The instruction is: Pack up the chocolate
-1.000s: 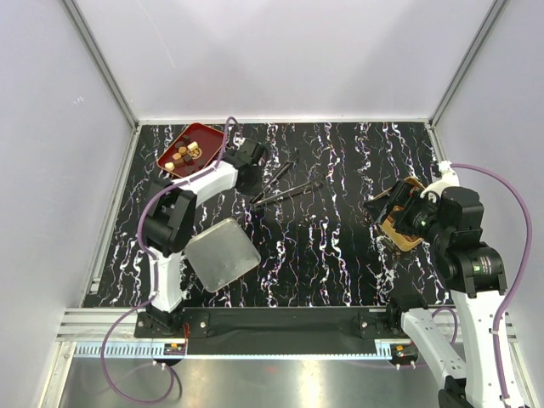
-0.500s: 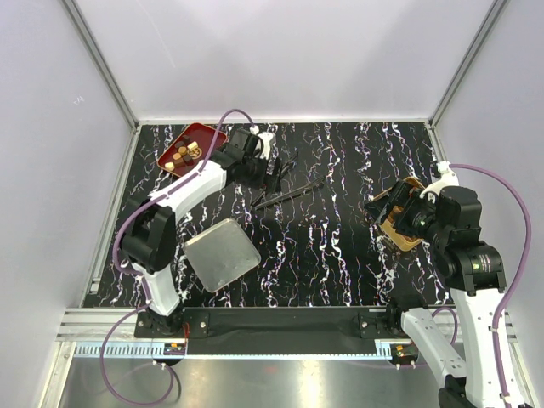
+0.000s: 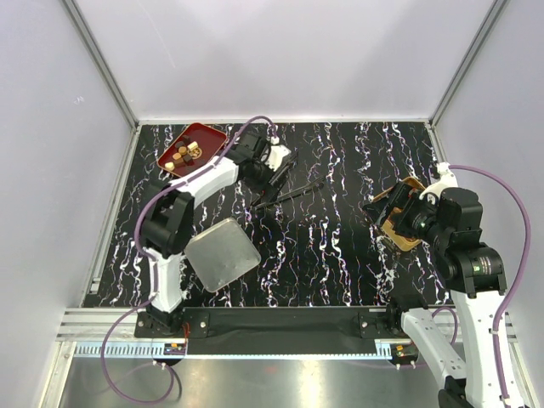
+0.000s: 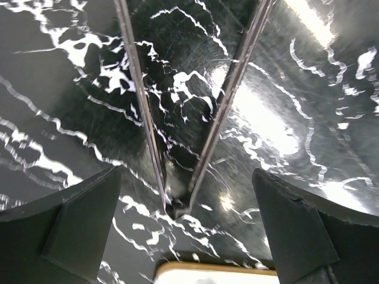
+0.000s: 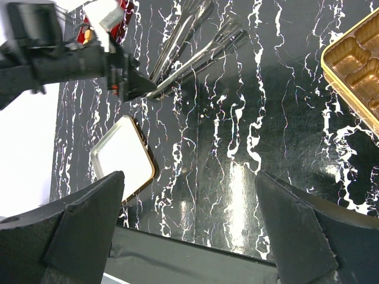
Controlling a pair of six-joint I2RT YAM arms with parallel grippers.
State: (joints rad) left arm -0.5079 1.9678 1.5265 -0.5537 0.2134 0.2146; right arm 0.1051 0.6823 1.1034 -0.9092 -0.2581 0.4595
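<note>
Several small chocolate pieces (image 3: 181,155), dark brown and tan, lie in the red tray (image 3: 212,136) at the back left. The gold compartmented box (image 3: 406,228) (image 5: 355,59) lies at the right, partly under my right arm. My left gripper (image 3: 280,170) (image 4: 186,173) is open, right of the tray. It hangs over the hinge end of a pair of thin black tongs (image 4: 177,201) without touching them. My right gripper (image 3: 378,206) (image 5: 189,174) is open and holds nothing, above the table left of the gold box.
The dark tongs (image 3: 289,194) lie open mid-table. A silver lid with a gold edge (image 3: 223,253) (image 5: 121,157) lies at the front left. Grey walls enclose the black marbled table (image 3: 340,255).
My left gripper has opened and turned, still over the tongs. The right arm has not moved.
</note>
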